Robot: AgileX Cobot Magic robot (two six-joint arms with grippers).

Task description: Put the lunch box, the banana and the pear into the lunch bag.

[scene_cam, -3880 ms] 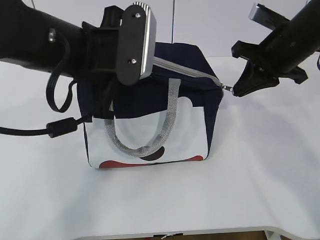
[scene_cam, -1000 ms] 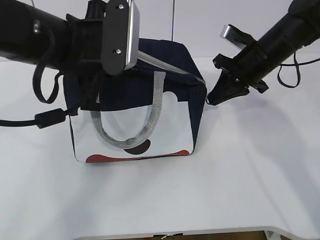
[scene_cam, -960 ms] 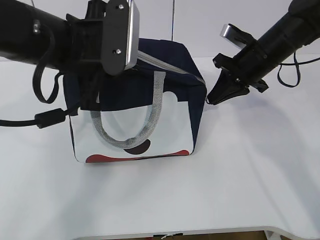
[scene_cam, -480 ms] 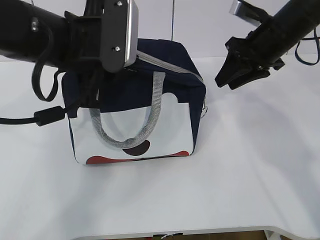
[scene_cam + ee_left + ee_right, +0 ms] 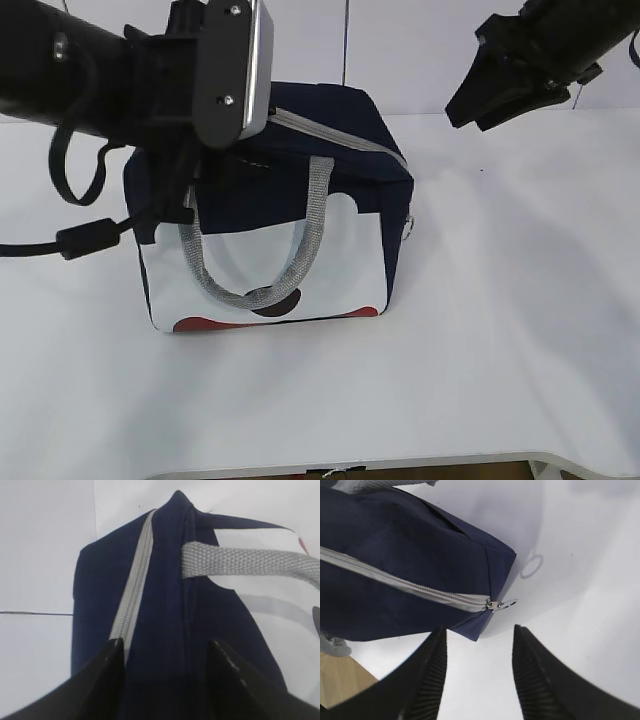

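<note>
Looking across the three views, we count one lunch bag (image 5: pixel 270 240), zipped shut and standing on the white table (image 5: pixel 480 350), and two grippers. We can find no lunch box, banana or pear; the closed bag hides whatever is inside. One grey webbing handle (image 5: pixel 255 265) hangs down the bag's white front panel, while any second handle stays out of sight. One metal ring pull (image 5: pixel 506 604) lies at the end of the grey zipper (image 5: pixel 132 597). Our left gripper (image 5: pixel 162 652) straddles the bag's top with jaws apart, gripping nothing; its arm blocks the bag's left corner. Our right gripper (image 5: pixel 479 667) hangs above the ring pull, jaws spread and empty.
</note>
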